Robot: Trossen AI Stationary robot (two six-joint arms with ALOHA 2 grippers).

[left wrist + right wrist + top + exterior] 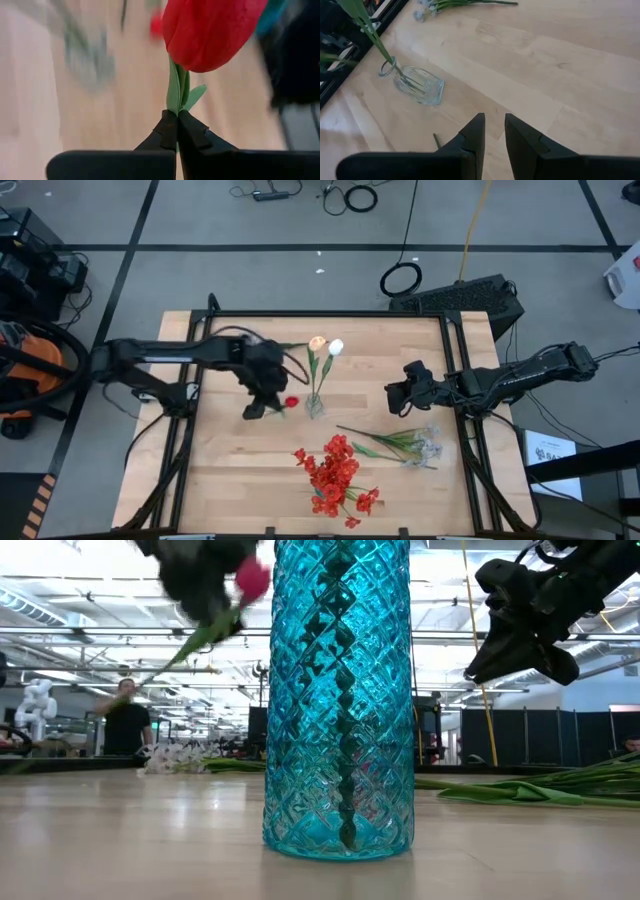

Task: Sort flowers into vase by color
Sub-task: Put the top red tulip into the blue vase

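Left gripper (176, 120) fingers are clamped on a red tulip (210, 30) stem beside the mid-table glass vase (315, 405), so carrying appears underway, and lowering into another vase is probably required.

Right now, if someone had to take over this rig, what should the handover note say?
Left gripper: shut on the red tulip stem, held above the table beside the clear vase.
Right gripper: open, empty, hovering right of the vase.
Done: white and peach tulips stand in the vase.
Left: place the red tulip; the red clustered blooms stand in the teal vase and the pale spray lies on the table.
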